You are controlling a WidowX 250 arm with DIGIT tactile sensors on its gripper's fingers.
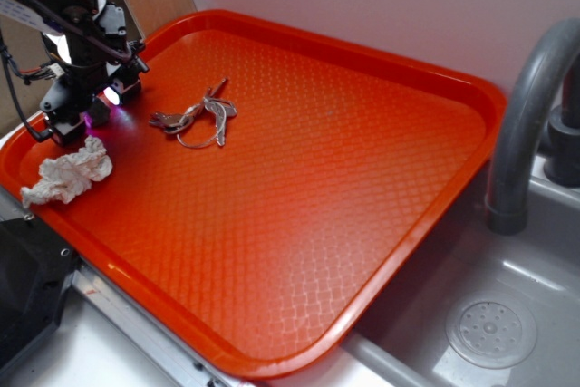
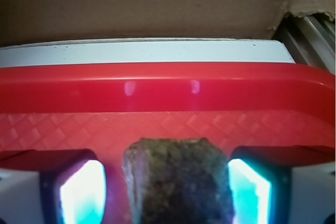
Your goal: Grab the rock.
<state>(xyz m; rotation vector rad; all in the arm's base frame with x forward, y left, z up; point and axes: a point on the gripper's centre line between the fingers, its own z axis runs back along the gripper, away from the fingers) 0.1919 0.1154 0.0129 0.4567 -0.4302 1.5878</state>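
Rock seated between lit pads, at tray rim near ten o'clock. Gripper set narrowly about it; contact not discernible. Likely risk: slippage off rough, lumpy faces on closing, or nudging crumpled paper alongside.

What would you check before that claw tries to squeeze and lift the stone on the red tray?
1. Rock sits between the two claw pads: ok, the wrist view shows it centred.
2. Pads touching the rock: not ok, a small gap shows on each side.
3. Claw low enough: ok, it is down at the tray floor.
4. Paper wad out of the way: ok, it lies beside the claw, not between the pads.
5. Keys out of the way: ok, they lie apart on the tray.
6. Room from the tray rim: cannot tell, the rim is close behind the rock.
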